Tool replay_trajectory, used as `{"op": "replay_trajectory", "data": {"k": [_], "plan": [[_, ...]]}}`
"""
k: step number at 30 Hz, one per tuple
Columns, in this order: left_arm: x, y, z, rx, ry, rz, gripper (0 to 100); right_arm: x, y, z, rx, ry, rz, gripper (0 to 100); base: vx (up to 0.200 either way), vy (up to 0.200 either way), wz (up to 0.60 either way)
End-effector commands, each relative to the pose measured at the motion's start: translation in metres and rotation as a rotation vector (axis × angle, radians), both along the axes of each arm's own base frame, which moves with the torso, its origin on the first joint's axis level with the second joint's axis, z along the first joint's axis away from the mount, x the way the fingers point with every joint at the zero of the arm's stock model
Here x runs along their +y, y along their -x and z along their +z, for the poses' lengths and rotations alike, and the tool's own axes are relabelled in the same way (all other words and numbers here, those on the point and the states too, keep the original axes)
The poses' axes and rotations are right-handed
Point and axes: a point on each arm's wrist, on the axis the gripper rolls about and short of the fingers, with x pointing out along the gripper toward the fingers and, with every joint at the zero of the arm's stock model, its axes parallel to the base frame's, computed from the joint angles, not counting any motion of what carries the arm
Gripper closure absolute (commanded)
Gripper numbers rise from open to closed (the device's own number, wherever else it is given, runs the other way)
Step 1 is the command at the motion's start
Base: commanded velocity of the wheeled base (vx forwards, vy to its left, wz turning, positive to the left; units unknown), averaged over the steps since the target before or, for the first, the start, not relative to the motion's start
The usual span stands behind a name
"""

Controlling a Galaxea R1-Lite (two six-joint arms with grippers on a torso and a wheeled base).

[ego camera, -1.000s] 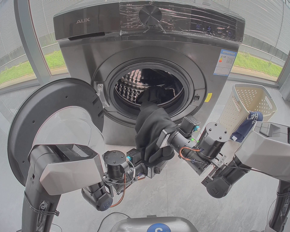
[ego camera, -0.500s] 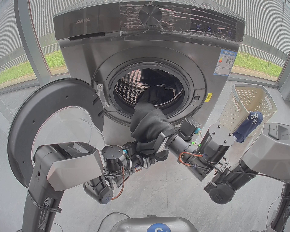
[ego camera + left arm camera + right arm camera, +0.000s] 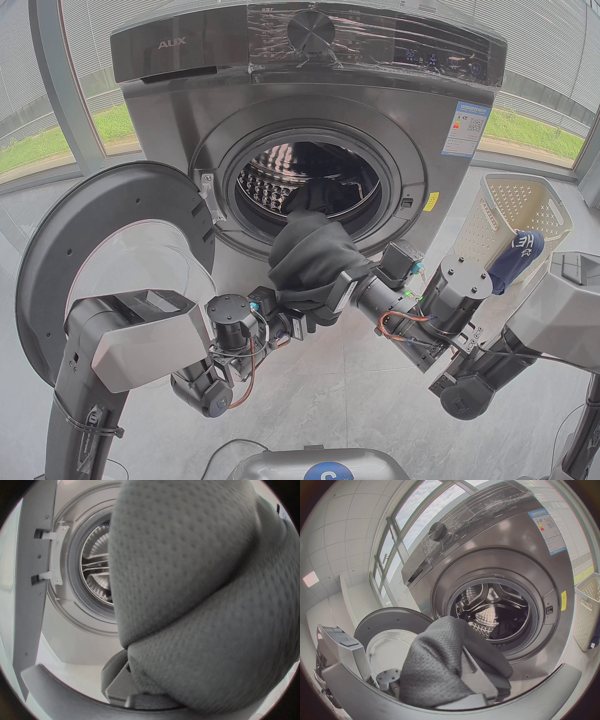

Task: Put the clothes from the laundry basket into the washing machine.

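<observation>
grey tiled floor, glass walls behind. the left gripper (image 3: 299, 323) and right gripper (image 3: 342, 289) are buried under a dark grey garment (image 3: 309, 256); i cannot tell whether either is clamped. the bundle sits at the lower rim of the washing machine (image 3: 187, 112) opening. loading looks under way; next, push it deeper in. a navy garment (image 3: 514, 259) hangs on the laundry basket (image 3: 500, 181) rim.
</observation>
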Motion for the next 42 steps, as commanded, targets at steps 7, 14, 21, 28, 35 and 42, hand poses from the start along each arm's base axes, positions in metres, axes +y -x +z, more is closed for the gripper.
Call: {"op": "replay_trajectory", "data": {"k": [7,14,21,28,35,42], "plan": [[0.016,0.011,0.055,-0.07,0.072,0.017,100,-0.035,-0.028,-0.002,-0.004,-0.001,-0.116,100,0.0,0.0,0.0],[0.026,0.032,0.076,-0.071,0.078,0.009,100,-0.042,-0.038,-0.02,0.044,0.014,-0.141,100,0.0,0.0,0.0],[0.028,0.037,0.086,-0.077,0.104,0.006,100,-0.04,-0.034,-0.038,0.094,0.055,-0.131,100,0.0,0.0,0.0],[0.027,0.037,0.084,-0.073,0.103,0.004,100,-0.04,-0.033,-0.039,0.099,0.061,-0.133,100,0.0,0.0,0.0],[0.033,0.038,0.087,-0.072,0.107,0.018,100,-0.049,-0.02,-0.044,0.132,0.101,-0.126,0,0.0,0.0,0.0],[0.039,0.049,0.093,-0.065,0.106,0.025,100,-0.054,0.03,-0.04,0.155,0.197,0.008,0,0.0,0.0,0.0]]}}
